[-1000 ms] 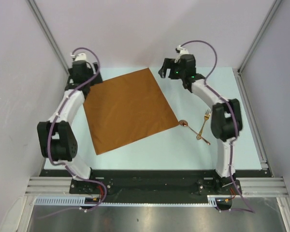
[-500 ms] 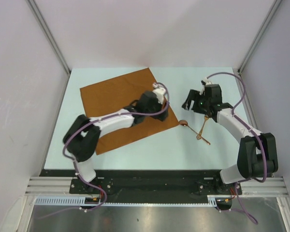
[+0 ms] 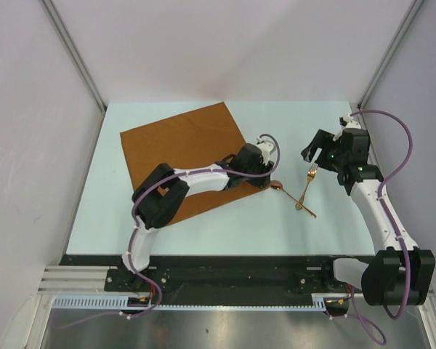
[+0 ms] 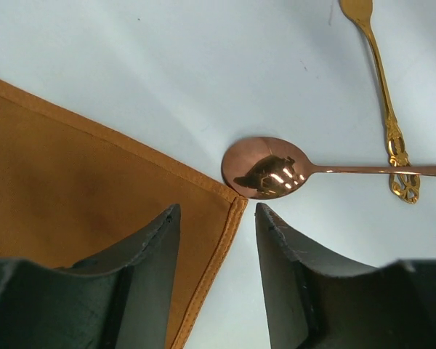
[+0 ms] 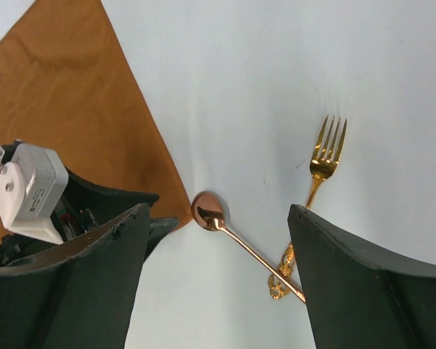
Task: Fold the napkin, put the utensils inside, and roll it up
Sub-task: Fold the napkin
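Corner of the napkin (image 3: 178, 153) — flat, centre-left in the top view — sits between the fingers of your left gripper (image 4: 216, 212), half open, gripping nothing. Just right, the spoon (image 4: 265, 169) crosses the fork (image 5: 323, 156); your right gripper (image 5: 218, 211) hovers wide, empty.

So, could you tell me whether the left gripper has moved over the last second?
Yes: the left gripper swung from the napkin's far-left corner across to its right corner, beside the spoon.

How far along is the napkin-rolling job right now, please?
Nothing looks finished: the rust-orange square cloth napkin lies flat, unfolded. In hand: the left gripper, open, is poised over its corner beside the copper spoon. Left: folding, loading that spoon and the gold fork, both on the table, then rolling.
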Controlling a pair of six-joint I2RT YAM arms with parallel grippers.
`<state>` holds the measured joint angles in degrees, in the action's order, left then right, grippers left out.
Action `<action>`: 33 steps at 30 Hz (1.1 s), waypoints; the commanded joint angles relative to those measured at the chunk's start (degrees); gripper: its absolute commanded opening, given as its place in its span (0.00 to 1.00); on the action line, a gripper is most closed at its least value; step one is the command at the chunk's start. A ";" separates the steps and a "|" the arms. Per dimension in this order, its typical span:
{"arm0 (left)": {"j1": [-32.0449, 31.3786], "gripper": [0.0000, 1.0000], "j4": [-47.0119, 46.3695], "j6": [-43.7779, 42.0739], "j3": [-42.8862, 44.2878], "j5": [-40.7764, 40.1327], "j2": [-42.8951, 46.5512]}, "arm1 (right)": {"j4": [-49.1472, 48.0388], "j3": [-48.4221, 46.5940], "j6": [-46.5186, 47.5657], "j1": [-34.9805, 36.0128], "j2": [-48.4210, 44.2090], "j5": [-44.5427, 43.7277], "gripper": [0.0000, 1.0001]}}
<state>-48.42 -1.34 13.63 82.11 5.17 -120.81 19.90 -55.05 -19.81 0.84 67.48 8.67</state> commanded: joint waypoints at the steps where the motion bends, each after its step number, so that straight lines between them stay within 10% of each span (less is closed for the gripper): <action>1: -0.62 0.50 -0.50 1.14 3.32 0.54 -1.88 | 2.77 -1.99 1.62 -2.68 -1.56 0.91 0.82; 33: -7.03 0.33 15.05 2.45 12.29 -17.12 -11.20 | 3.39 -1.29 1.53 -8.84 -5.61 6.10 0.84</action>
<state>-54.48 8.56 14.13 94.08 -9.04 -129.51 23.75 -55.07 -18.37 -7.29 63.66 13.30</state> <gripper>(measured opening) 0.338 0.838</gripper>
